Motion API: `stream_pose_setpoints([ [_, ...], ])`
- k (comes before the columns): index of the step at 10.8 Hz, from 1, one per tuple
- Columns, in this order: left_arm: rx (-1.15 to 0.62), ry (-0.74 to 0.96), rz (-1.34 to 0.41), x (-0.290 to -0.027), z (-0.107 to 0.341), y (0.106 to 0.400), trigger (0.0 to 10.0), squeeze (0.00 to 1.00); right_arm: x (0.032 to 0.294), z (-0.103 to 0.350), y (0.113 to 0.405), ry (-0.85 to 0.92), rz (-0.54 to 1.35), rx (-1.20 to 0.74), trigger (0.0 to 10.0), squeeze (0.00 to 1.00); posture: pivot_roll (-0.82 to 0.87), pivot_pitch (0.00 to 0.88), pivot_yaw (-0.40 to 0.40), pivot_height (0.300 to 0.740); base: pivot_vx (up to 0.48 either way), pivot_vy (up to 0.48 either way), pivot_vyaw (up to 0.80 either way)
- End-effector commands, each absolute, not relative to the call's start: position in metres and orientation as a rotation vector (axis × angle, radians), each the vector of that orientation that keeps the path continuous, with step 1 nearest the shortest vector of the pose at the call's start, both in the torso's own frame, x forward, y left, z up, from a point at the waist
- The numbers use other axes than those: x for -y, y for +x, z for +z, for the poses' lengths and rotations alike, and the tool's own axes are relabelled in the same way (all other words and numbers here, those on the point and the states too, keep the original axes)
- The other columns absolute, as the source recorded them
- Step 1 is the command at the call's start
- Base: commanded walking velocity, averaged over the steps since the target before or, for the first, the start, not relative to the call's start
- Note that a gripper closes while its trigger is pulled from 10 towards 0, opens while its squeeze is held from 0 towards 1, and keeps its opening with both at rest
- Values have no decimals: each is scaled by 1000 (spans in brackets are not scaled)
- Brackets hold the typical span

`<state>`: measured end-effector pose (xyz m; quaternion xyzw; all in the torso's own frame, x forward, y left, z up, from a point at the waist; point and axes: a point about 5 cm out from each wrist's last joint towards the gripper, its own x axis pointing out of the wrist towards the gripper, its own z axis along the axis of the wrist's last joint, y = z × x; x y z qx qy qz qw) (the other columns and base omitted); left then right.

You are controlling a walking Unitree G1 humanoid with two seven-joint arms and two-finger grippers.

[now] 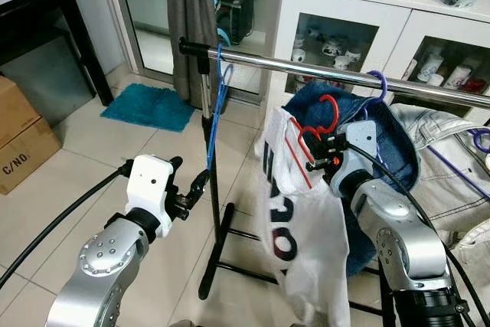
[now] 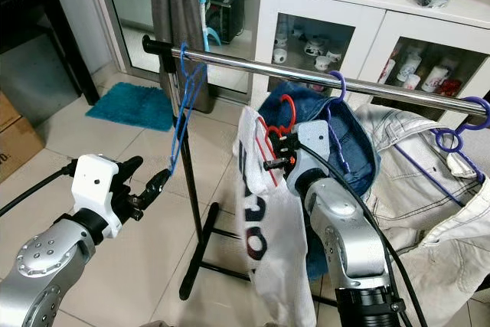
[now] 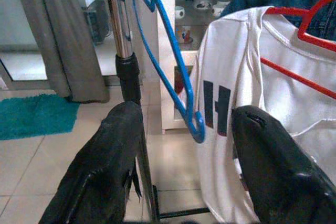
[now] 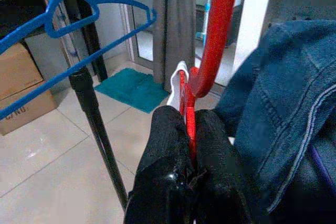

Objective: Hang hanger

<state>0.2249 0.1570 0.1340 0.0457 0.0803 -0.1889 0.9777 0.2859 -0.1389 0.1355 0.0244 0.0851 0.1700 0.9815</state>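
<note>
The right gripper (image 1: 325,160) is holding the red hanger (image 1: 315,134) by its neck, just under the hook, its fingers (image 4: 167,145) pinched tight on the thin stem. The hook is hanging in the air below the rail (image 1: 321,68), not yet over it, in front of a denim jacket (image 1: 398,139) that is already hanging there. A white shirt (image 1: 295,220) is draped on the hanger and drooping well down, so the load is likely light but floppy — the cloth will probably swing and could slide off a shoulder if tilted. The hanger itself looks like thin, stiff, smooth plastic, apt to twist in a pinch, so the neck seems the right place to hold, keeping the hook free.

The left gripper (image 1: 193,189) is hovering with fingers (image 3: 110,150) spread wide around the lower corner of a blue hanger (image 3: 173,72) — empty, and already hooked near the rail's end.
</note>
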Motion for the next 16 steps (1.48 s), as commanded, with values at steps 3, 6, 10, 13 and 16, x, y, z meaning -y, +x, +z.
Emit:
stream_pose_setpoints([
  [3, -171, 96, -367, -158, 133, 224, 10000, 0, 136, 142, 289, 43, 367, -145, 0, 0, -52, 0, -15, 740, 0, 0, 0],
  [6, -180, 103, -375, -161, 133, 225, 10000, 0, 135, 142, 285, 44, 360, -141, 0, 0, -72, 0, 15, 740, 0, 0, 0],
  [10, -181, 103, -386, -160, 133, 228, 10000, 0, 136, 144, 286, 40, 352, -140, 0, 0, -79, 0, 15, 740, -202, 0, 0],
  [13, -186, 108, -389, -161, 133, 228, 10000, 0, 135, 144, 286, 44, 355, -140, 0, 0, -80, 0, 20, 740, -285, 0, 0],
  [16, -195, 116, -414, -159, 132, 228, 10000, 0, 131, 146, 283, 42, 383, -133, 0, 0, -80, 0, 27, 740, -286, 0, 0],
])
